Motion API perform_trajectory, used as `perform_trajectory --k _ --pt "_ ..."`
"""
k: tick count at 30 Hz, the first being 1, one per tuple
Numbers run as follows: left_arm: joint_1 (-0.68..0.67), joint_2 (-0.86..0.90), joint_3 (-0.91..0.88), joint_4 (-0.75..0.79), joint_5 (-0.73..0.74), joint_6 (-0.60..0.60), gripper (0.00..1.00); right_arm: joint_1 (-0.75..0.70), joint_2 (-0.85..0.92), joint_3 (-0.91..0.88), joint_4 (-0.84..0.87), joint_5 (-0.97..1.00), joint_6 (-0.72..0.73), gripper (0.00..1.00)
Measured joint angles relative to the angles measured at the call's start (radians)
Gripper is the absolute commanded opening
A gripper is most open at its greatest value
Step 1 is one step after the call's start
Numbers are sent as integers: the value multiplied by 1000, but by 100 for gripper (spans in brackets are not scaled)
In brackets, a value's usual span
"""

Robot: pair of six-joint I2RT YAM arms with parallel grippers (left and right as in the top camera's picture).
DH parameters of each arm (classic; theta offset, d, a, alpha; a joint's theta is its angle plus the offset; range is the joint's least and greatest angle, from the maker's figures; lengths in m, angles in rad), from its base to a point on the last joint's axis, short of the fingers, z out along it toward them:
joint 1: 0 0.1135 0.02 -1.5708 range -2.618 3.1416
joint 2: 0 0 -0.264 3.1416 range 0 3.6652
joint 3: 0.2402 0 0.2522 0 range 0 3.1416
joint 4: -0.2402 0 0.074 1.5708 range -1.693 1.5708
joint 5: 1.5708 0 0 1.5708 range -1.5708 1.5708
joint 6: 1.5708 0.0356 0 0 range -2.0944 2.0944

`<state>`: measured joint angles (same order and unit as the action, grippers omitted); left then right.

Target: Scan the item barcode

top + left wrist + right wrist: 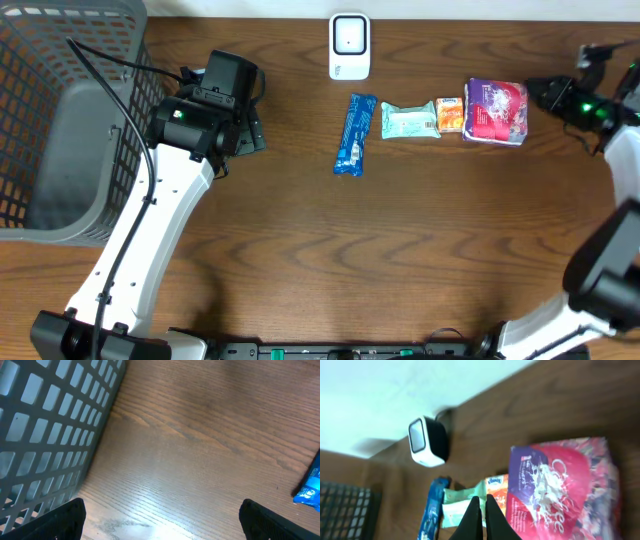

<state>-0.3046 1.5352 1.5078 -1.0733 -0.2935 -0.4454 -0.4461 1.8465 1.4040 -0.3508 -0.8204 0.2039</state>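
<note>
Here, grey basket (pixel 30 60) stands beside open left jaws.

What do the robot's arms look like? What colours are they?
The left arm and right arm are smooth white tubes with chunky black joints. A thin black cable runs along the left one. Each has a tiny green light near the wrist. The left gripper has blocky black fingers, and the right gripper has slim, pointed black ones.

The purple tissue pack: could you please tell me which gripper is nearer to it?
Right. The right gripper, shut, sits just off the outer edge of the purple tissue pack. The left gripper hovers open far away, beside the basket.
</note>
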Motion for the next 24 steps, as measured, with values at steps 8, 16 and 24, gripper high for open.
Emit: perform_trajectory --k 8,16,24 --pt "0 0 0 0 0 0 98 8 -29 3 -136 293 -3 63" --pt "0 0 0 0 0 0 98 8 148 3 -90 386 -72 69" --pt "0 0 0 0 0 0 98 4 297 3 9 290 -117 47"
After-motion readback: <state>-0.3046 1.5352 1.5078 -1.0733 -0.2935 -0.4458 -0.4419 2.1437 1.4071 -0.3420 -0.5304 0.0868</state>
